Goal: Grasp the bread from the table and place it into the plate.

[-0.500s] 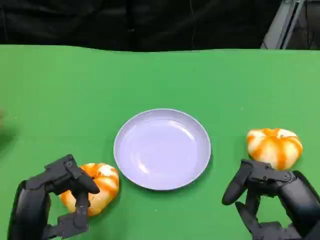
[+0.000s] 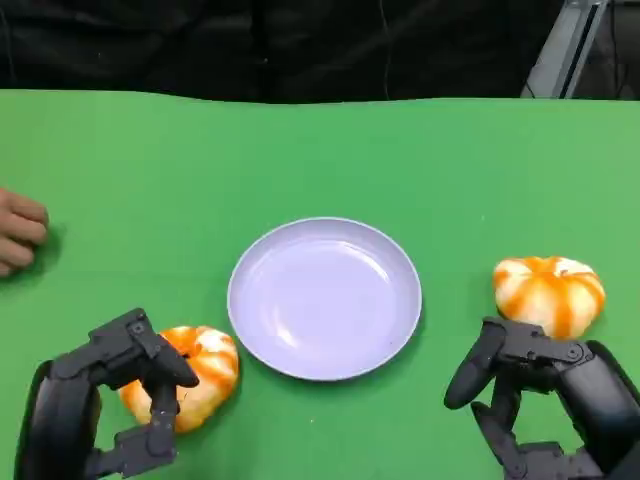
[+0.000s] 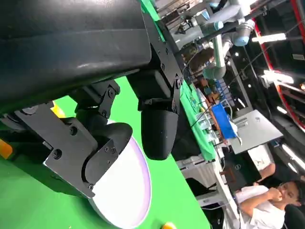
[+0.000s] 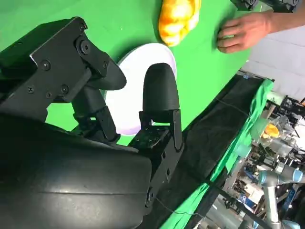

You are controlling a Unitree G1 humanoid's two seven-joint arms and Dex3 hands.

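Bread point(image 2: 195, 375) roundish, no clear long axis, on table point(image 2: 150, 170) left of bare plate point(image 2: 324, 298). Left hand point(image 2: 120, 395) curled above it, not touching. Right hand point(image 2: 540, 400) nearly closed, beside second bread point(image 2: 549, 293).

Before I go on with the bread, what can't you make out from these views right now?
- Left hand and left bread, head view: fingers cover its near side.
- Right bread, head view: right hand sits just before it; contact unclear.
- Person's hand, head view: cut off by the frame edge.
- Plate, left wrist view: partly behind fingers.
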